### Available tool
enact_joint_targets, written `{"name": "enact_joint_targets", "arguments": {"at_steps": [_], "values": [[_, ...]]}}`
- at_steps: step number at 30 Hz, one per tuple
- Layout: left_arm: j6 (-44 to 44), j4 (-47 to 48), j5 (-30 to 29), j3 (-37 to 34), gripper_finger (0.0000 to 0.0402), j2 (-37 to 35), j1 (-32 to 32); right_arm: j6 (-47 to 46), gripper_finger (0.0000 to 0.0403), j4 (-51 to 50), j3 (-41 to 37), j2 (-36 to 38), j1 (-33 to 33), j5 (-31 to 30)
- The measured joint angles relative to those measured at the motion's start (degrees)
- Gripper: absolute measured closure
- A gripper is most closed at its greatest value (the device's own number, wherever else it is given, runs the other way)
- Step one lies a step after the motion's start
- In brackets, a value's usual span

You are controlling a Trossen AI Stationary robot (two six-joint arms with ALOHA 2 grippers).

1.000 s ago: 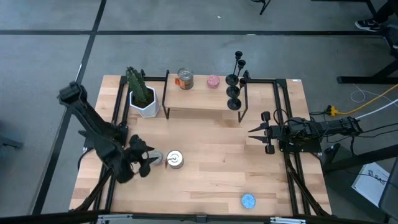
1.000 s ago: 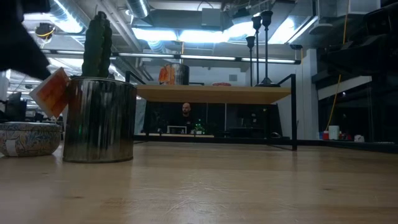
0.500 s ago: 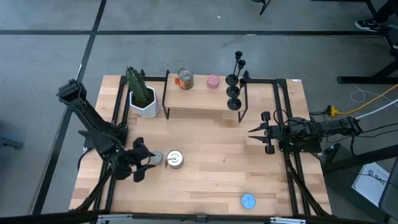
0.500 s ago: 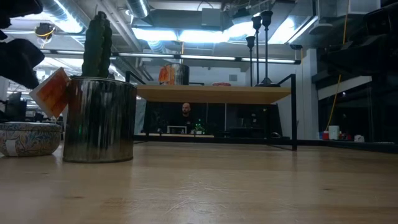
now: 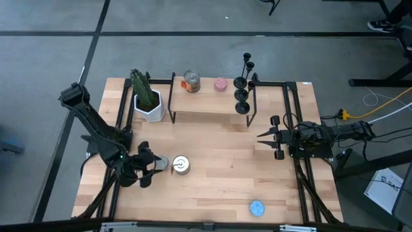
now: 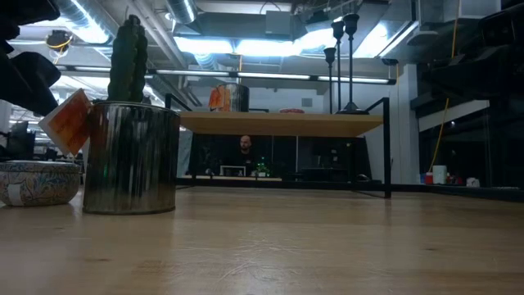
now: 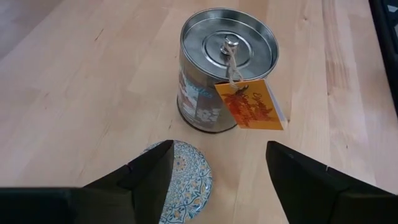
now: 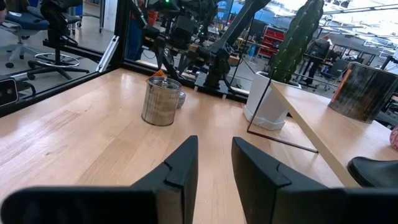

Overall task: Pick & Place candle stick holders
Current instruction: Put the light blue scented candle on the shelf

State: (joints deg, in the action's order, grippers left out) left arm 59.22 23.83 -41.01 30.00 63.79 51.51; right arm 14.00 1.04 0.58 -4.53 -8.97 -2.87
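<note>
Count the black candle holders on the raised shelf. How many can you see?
3 show clearly: one candle holder at the shelf's back right corner, one nearer the middle, one at the front edge. They stand close together, so another may be hidden among them.

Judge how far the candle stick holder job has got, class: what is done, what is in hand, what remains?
Done: the candle stick holders stand clustered at the shelf end. In hand: nothing; the left pincer hangs open over a patterned dish beside the silver tin, and the right pincer waits empty at the table's right. Left: no holder lies loose on the table.
</note>
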Motion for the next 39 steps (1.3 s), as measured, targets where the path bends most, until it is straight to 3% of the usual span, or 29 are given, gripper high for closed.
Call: {"name": "enact_joint_targets", "arguments": {"at_steps": [13, 23, 30, 39], "values": [[-0.1, 1.8, 0.2, 0.0, 0.0072, 0.0, 0.0, 0.0, 0.0302, 0.0, 0.0, 0.0, 0.0, 0.0], [-6.4, 2.2, 0.2, 0.0, 0.0072, 0.4, 0.0, 0.0, 0.0302, 0.0, 0.0, 0.0, 0.0, 0.0], [-6.4, 2.3, 0.2, 0.0, 0.0073, 6.5, 0.0, 0.0, 0.0302, 0.0, 0.0, 0.0, 0.0, 0.0], [0.6, 2.1, -1.2, 0.1, 0.0071, 14.7, 0.0, 0.0, 0.0302, 0.0, 0.0, 0.0, 0.0, 0.0]]}}
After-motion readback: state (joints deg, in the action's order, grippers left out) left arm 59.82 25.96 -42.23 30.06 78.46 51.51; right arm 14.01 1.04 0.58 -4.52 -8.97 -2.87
